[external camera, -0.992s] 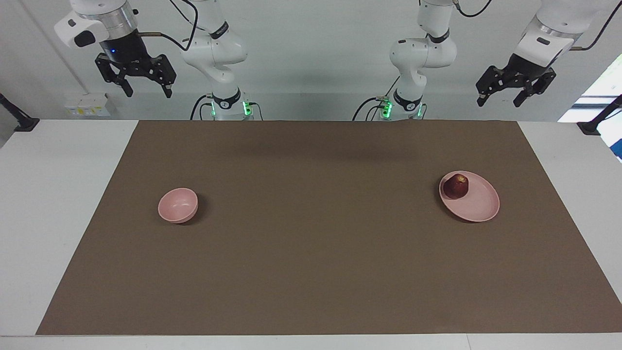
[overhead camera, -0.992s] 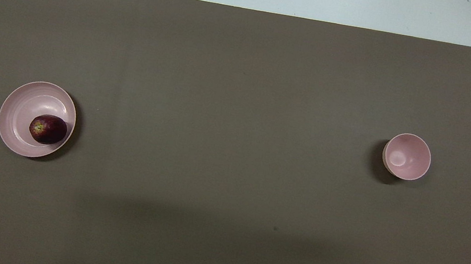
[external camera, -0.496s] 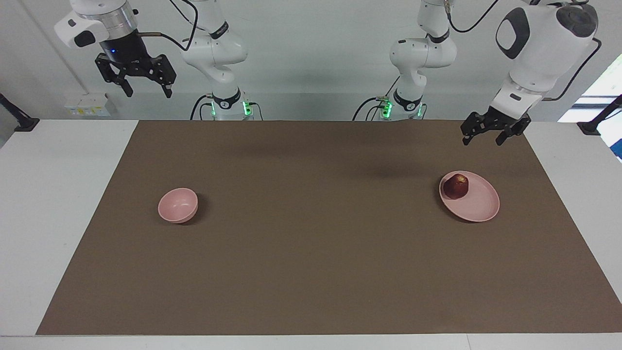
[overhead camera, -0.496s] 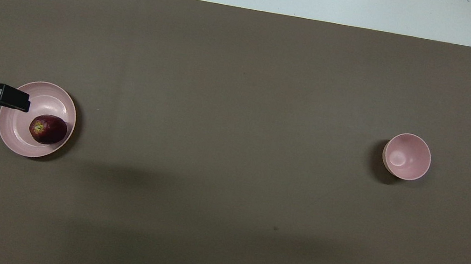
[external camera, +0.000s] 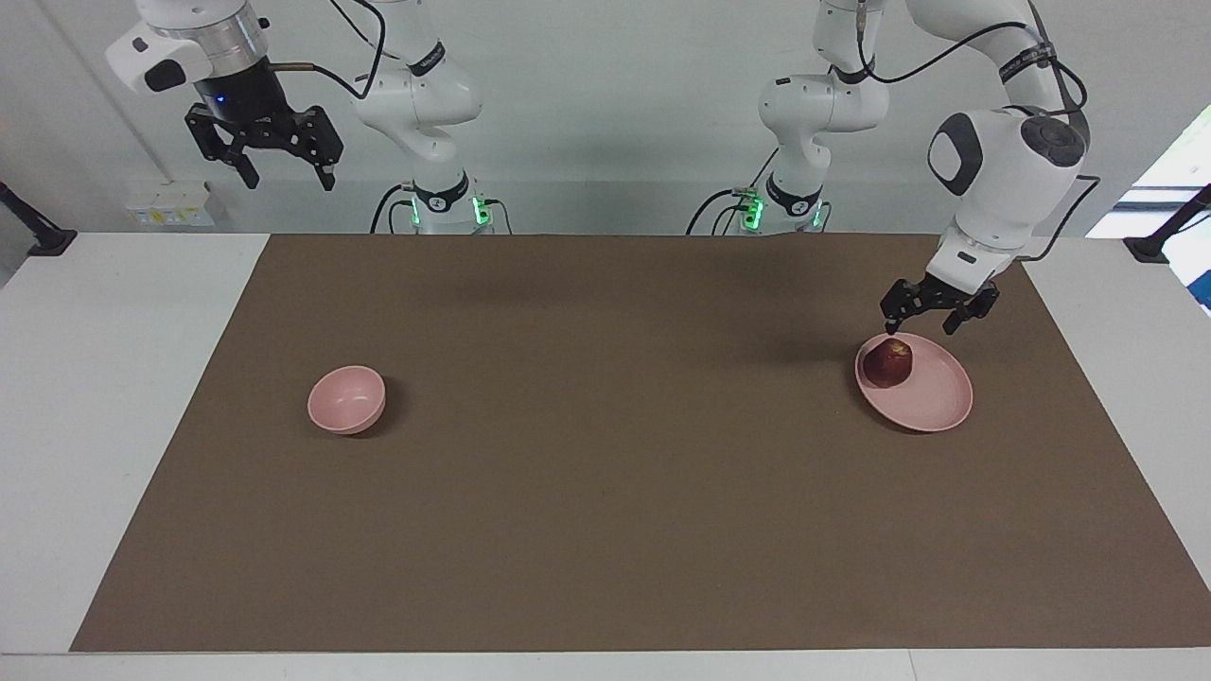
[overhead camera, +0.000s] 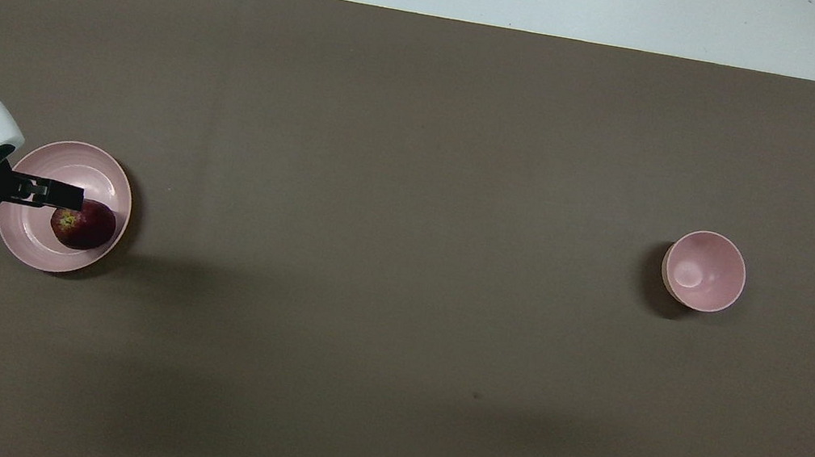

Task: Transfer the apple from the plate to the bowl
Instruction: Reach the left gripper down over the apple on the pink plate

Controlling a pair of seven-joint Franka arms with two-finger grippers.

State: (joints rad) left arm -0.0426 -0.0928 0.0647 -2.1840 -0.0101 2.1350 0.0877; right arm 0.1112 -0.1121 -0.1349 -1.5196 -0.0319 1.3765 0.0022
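Facing view: left gripper [external camera: 919, 328] over the plate [external camera: 932, 402], fingers spread, nothing between them, tips still well above the apple [external camera: 888, 363] and not yet touching as far as can be told. Apple sitting on the plate, on the part toward the robots and toward the table's middle, directly under the hand. Bowl [external camera: 346, 399] well apart from the hand, toward the right arm's end of the table, with nothing in it. Judged: nothing of the transfer done; grasp, lift, carry and release all left.

Overhead view: same hand [overhead camera: 57, 192] covering the apple's [overhead camera: 85, 226] edge. Low plate rim well below the fingertips; some risk of clipping it on descent. Brown mat [overhead camera: 399, 178] between hand and bowl bare, a straight carry open. Right gripper [external camera: 264, 152] waiting high, open and holding nothing, well away from the bowl.
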